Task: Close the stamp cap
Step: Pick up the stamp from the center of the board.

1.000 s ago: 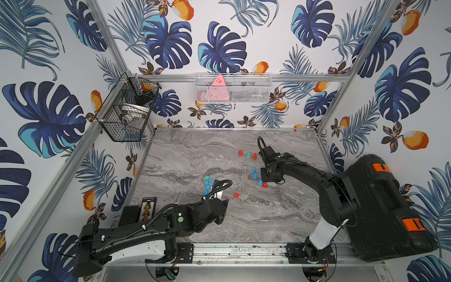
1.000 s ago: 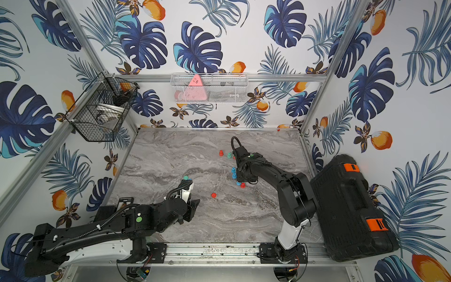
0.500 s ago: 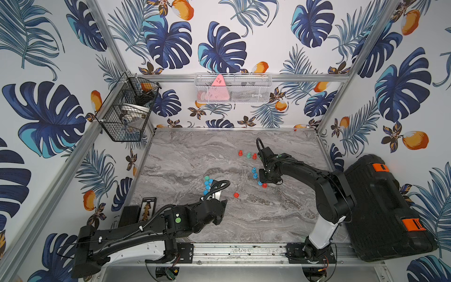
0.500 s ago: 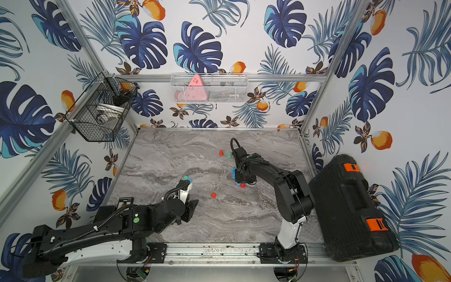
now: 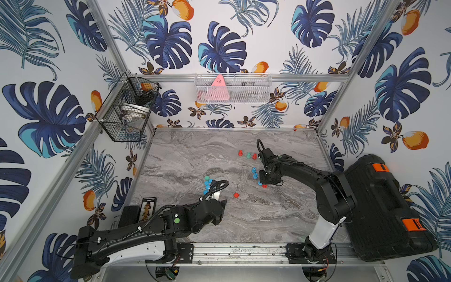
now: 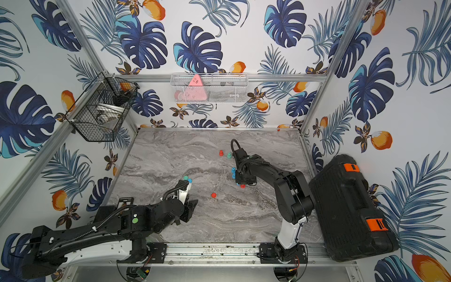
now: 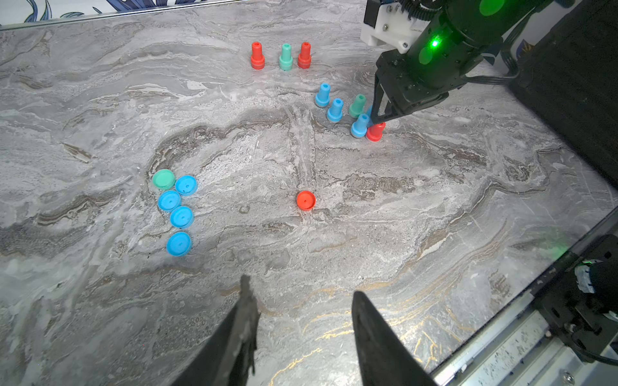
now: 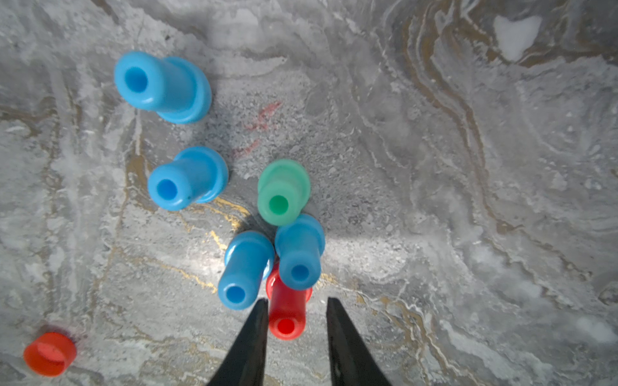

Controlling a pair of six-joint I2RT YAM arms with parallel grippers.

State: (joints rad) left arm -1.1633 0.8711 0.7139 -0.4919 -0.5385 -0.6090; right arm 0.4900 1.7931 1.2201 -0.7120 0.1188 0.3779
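Observation:
A red stamp (image 8: 287,310) stands upright on the marble table, pressed against two blue stamps (image 8: 245,267). My right gripper (image 8: 297,300) is lowered around it, and both top views show it there (image 5: 262,183) (image 6: 240,183). One finger touches the red stamp; a narrow gap remains at the other. The loose red cap (image 7: 305,200) lies alone mid-table, also seen in the right wrist view (image 8: 50,353) and in a top view (image 5: 235,195). My left gripper (image 7: 301,287) hovers open and empty near the front, well short of the cap.
More blue stamps (image 8: 187,177) and a green stamp (image 8: 282,190) crowd the right gripper. Three stamps (image 7: 286,56) stand in a row farther back. Several blue caps (image 7: 180,217) and a green cap (image 7: 164,179) lie at the left. A black case (image 5: 385,207) borders the right edge.
The right gripper's jaws have narrowed around the red stamp and the arm has shifted slightly. The left arm has stayed in place.

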